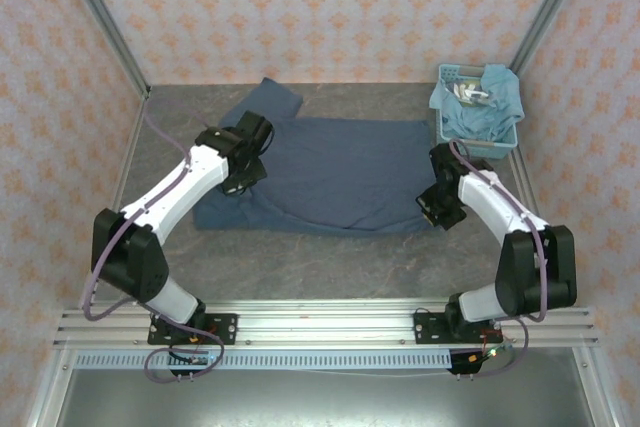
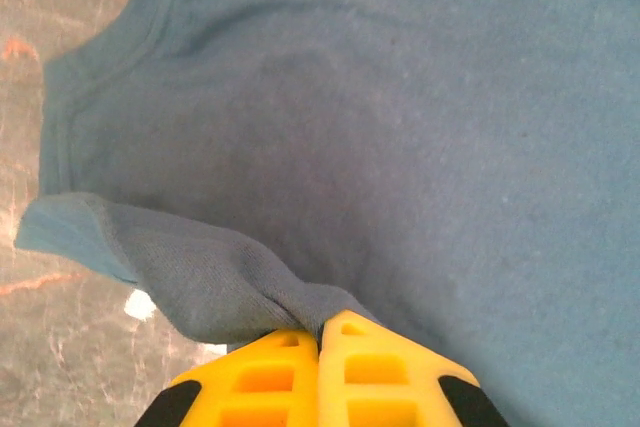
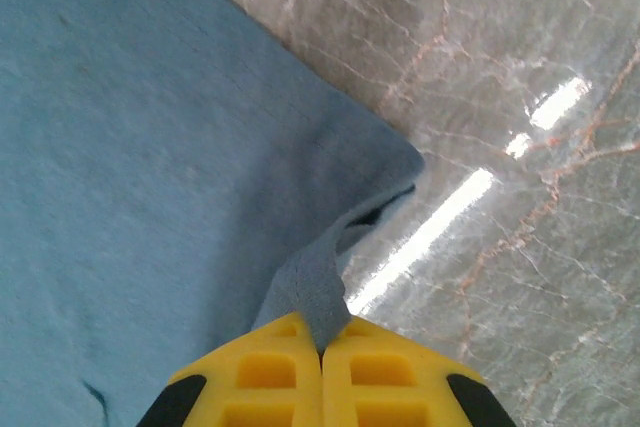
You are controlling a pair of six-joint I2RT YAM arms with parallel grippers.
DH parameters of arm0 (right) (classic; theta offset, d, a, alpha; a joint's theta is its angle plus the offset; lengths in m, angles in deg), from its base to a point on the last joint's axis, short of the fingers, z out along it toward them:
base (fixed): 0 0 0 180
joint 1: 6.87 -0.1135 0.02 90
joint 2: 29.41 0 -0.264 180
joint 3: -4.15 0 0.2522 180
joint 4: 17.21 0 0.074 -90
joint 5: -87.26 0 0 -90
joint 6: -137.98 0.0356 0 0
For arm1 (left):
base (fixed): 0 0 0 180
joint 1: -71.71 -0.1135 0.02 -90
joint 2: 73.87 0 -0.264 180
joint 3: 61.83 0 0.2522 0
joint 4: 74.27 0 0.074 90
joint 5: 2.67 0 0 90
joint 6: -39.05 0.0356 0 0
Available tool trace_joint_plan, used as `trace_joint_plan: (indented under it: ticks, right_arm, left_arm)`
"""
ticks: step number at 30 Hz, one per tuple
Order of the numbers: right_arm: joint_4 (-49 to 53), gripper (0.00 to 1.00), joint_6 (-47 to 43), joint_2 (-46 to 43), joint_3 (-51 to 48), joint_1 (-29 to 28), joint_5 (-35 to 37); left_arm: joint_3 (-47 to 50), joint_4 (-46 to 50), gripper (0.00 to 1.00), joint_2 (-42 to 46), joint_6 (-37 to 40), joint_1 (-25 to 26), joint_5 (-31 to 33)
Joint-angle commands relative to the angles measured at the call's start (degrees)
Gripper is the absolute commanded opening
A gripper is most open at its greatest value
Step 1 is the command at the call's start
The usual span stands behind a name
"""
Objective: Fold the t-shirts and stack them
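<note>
A dark slate-blue fabric t-shirt (image 1: 340, 172) lies spread mid-table. The left gripper (image 2: 320, 325) pinches its left edge and the right gripper (image 3: 322, 335) its near right corner. A lighter teal t-shirt (image 1: 492, 105) fills the far-right light-blue plastic basket (image 1: 478, 146).

The dark slate-blue t-shirt (image 1: 340, 172) lies spread mostly flat across the middle of the table (image 1: 330, 267), one sleeve reaching far-left. Its left and right edges are each drawn up into a pinched fold. The lighter teal-blue t-shirt (image 1: 487, 107) sits crumpled in the basket (image 1: 452, 73) at far right, draping over the rim.
</note>
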Motion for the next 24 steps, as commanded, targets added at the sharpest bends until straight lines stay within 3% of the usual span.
trace_joint_plan:
  ticks: [1,24]
  right_arm:
    - [-0.3,0.0,1.1,2.7,2.6,1.0,2.4]
    - [-2.5,0.0,3.4,14.9,11.4,2.5,3.4]
  left_arm:
    - [-3.7,-0.2,0.0,-2.4,4.2,-0.9,4.6]
    - [-12.8,-2.4,0.0,-12.8,9.6,-5.6,8.4]
